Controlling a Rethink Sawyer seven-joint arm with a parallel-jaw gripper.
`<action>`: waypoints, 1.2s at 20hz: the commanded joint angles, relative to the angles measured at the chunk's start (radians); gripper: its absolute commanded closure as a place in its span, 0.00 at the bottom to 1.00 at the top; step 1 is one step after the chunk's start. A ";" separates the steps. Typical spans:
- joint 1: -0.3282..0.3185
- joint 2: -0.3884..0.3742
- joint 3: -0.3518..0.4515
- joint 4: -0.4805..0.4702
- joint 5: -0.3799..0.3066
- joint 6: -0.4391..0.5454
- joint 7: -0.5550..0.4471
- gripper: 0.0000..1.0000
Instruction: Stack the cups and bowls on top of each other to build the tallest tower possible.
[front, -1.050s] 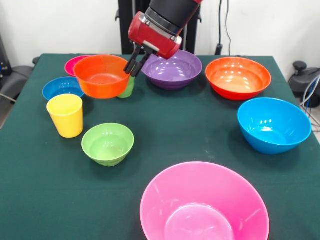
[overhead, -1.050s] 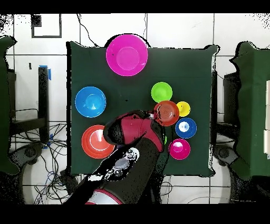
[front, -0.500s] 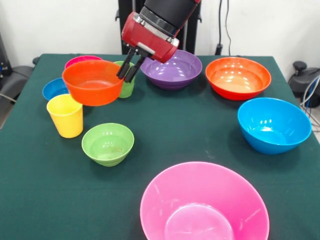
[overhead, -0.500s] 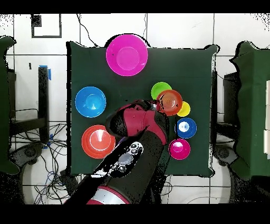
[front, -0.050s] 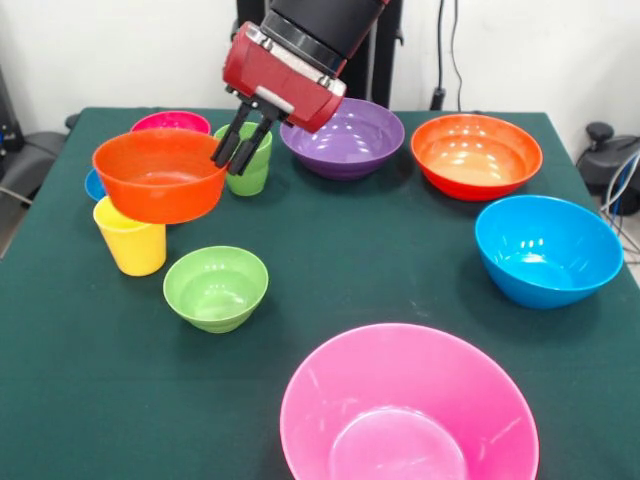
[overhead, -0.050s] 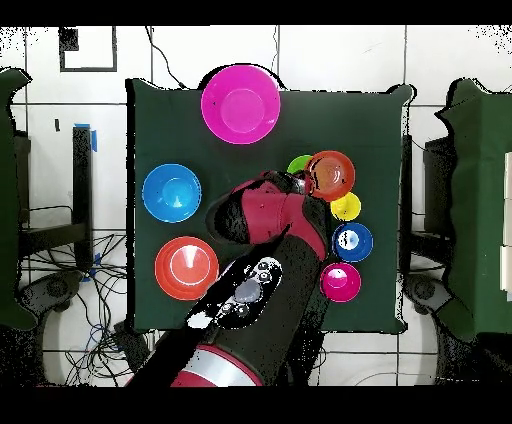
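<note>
1. The surface (front, -0.050s: 400, 270) is covered in dark green cloth, with a white wall behind it in the front view and pale floor tiles and cables around it in the overhead view.
2. The hand (front, -0.050s: 236, 150) hangs from the red and black arm with its two dark fingers close together, pinching the rim of the small orange-red bowl (front, -0.050s: 160, 175).
3. That bowl is lifted clear of the surface, roughly level, and sits in front of the yellow cup (front, -0.050s: 128, 245), hiding the cup's rim from the front camera.
4. From overhead the orange-red bowl (overhead, -0.050s: 331, 175) overlaps the small green bowl (overhead, -0.050s: 299, 165), of which only a sliver shows beside the arm.
5. In the front view the small green bowl (front, -0.050s: 216, 288) stands alone and empty, just beside the yellow cup.
6. The light green cup (front, -0.050s: 246, 165) stands upright behind the fingers, partly covered by them.
7. The magenta bowl (front, -0.050s: 170, 122) shows only its far rim behind the lifted bowl, and the dark blue bowl (front, -0.050s: 92, 184) is a thin edge at its left.
8. The purple bowl (front, -0.050s: 345, 140) is partly masked by the arm; overhead it is hidden entirely.
9. The large orange bowl (front, -0.050s: 476, 155) and the light blue bowl (front, -0.050s: 547, 250) stand apart and empty.
10. The big pink bowl (front, -0.050s: 408, 410) is cut off by the bottom edge of the front view.
</note>
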 joint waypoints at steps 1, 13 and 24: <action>-0.012 0.053 0.097 -0.083 -0.027 0.119 0.030 1.00; -0.032 0.090 0.164 -0.149 -0.005 0.195 0.011 1.00; -0.062 0.141 0.232 -0.194 -0.005 0.197 0.013 1.00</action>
